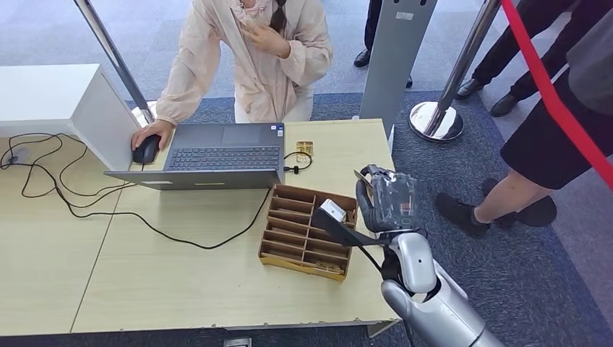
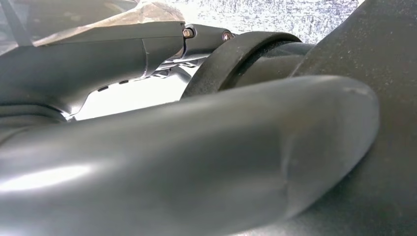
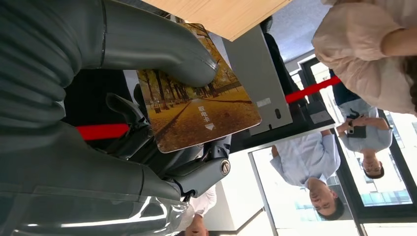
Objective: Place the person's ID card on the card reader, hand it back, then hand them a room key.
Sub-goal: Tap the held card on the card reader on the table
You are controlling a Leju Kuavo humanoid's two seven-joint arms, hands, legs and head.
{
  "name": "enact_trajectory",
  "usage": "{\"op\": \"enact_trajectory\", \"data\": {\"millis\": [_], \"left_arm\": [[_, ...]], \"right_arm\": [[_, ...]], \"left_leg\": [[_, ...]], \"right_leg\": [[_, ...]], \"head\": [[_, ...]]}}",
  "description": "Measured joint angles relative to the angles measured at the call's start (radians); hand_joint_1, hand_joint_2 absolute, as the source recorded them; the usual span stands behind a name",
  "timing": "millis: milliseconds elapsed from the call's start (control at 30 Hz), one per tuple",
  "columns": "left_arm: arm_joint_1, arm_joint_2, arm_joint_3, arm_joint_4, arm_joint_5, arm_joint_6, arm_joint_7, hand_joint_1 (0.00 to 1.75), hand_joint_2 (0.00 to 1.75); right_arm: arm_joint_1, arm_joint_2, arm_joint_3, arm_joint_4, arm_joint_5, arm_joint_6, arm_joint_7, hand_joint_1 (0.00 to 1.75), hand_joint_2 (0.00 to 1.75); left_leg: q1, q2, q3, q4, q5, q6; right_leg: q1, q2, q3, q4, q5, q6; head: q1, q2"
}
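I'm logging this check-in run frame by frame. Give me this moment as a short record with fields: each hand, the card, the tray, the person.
right hand: raised beside the table's right edge, thumb and fingers pinching a card
card: autumn tree-lined path print, held by one end
left hand: state cannot be told from its wrist view
wooden tray: divided into slots, on the table in front of the laptop
person: across the table, one hand on the mouse, the other at the chest

Bright even daylight, left wrist view blurred
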Motion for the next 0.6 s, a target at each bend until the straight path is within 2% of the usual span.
{"op": "enact_trajectory", "data": {"millis": [600], "left_arm": [[0.000,0.002,0.000,0.000,0.000,-0.005,0.000,0.00,0.00]], "right_arm": [[0.009,-0.055,-0.076,0.008,0.062,0.009,0.078,1.60,1.75]], "left_leg": [[0.000,0.000,0.000,0.000,0.000,0.000]], "right_leg": [[0.000,0.000,0.000,0.000,0.000,0.000]], "head": [[0.000,0.000]]}}
